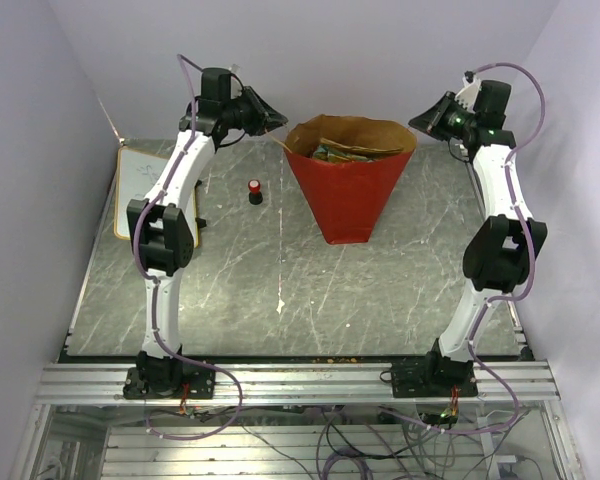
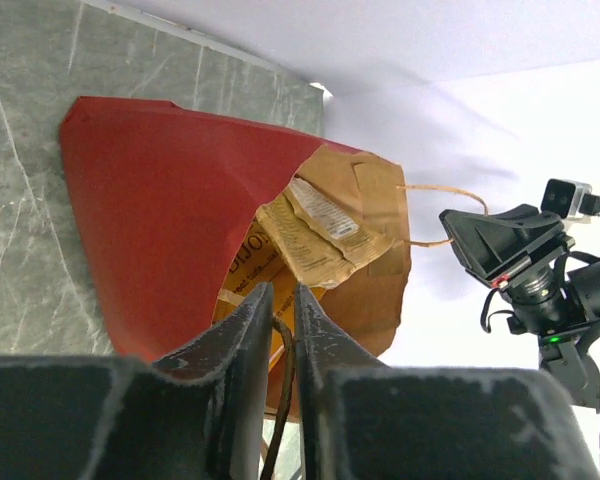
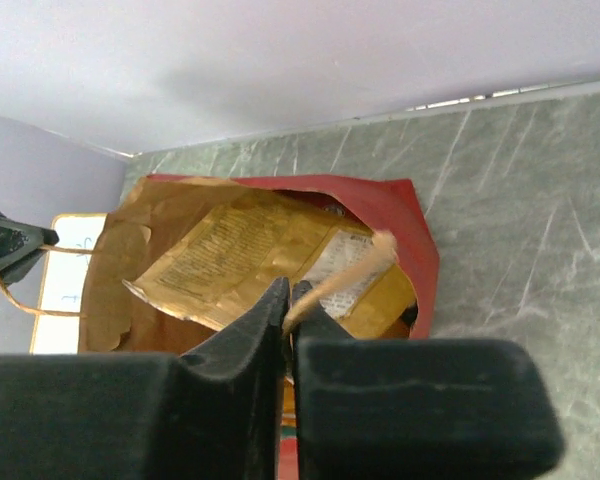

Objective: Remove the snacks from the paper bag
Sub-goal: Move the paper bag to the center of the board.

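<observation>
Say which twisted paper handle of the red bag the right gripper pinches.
The twisted paper loop at the red paper bag's right rim, in the right gripper; the other loop runs to the left gripper.

Fine print covers the gold snack packets [image 3: 242, 262] inside the paper bag [image 2: 170, 210], too small to read; only partial letters like "DO" show.

The paper bag [image 1: 349, 195] stands mid-bench between my arms, snacks [image 1: 342, 151] inside; a knob [image 1: 255, 190] sits to its left.
</observation>
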{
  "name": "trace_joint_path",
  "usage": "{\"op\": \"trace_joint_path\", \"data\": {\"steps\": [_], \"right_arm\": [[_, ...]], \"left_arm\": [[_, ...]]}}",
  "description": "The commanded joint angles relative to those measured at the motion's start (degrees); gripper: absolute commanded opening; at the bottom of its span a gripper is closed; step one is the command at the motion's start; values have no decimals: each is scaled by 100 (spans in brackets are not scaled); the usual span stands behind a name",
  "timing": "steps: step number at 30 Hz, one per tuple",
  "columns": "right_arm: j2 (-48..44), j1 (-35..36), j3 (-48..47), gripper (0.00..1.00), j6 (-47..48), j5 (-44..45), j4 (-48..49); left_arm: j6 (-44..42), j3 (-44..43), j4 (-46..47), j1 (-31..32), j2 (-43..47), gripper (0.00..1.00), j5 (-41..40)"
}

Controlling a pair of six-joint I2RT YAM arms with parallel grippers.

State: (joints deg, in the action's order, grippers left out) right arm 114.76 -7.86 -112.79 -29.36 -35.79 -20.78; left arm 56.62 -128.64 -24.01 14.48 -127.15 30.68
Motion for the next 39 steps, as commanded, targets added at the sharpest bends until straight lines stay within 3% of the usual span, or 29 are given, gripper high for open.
{"op": "trace_joint_path", "data": {"steps": [1,4,15,23,31,39], "right_arm": [[-574,-32,401,0,210,54,-34],[-960,-31,794,0,330,75,-29],[-2518,166,2017,0,522,34,-291],[-3108,1118,2112,0,967,149,-1177],[-3863,1811,2707,0,381,-106,-1251],[-3940,2607,3271,0,96,-100,-841]], "left_arm": [[21,-144,189,105,51,18,268],[-50,-112,166,105,213,7,290],[-157,348,201,84,931,7,610],[-250,1155,-84,-115,1836,7,676],[-643,1817,-917,-253,2854,7,679],[-1625,2204,-2155,-1008,3646,7,568]]}}
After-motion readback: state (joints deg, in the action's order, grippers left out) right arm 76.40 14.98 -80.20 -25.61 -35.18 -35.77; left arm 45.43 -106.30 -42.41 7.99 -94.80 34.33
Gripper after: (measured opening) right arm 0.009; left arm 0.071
